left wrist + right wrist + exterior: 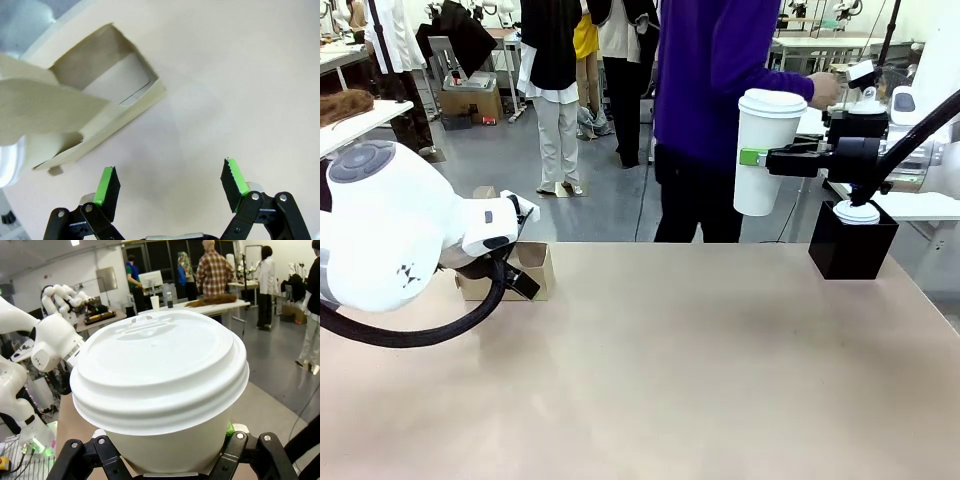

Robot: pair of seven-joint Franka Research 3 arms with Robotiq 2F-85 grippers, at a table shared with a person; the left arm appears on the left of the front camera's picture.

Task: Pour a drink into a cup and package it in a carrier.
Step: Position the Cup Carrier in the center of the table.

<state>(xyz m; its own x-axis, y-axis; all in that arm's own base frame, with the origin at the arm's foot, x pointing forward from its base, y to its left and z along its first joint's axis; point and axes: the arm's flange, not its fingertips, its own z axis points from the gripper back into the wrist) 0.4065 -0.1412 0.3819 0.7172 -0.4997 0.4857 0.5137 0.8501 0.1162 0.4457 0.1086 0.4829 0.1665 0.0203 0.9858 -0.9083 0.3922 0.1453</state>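
White paper, plain and slightly tapered: that is the cup (pixel 758 195) as I see it on the front view, capped with a white domed lid (pixel 772 102). Its long axis stands upright, lid up and narrower base down. It hangs in the air over the far right of the table (pixel 670 380), just left of the black box (pixel 850 250). My right gripper (pixel 760 158) pinches it around the middle from the side, one green pad on its wall. My left gripper (pixel 170 175) hovers low over the tabletop, fingers spread wide with nothing between them, near the carrier (pixel 75 100).

I count two cups, one lid on each, one brown cardboard carrier, one black box, and one stack of white lids sitting in that box.
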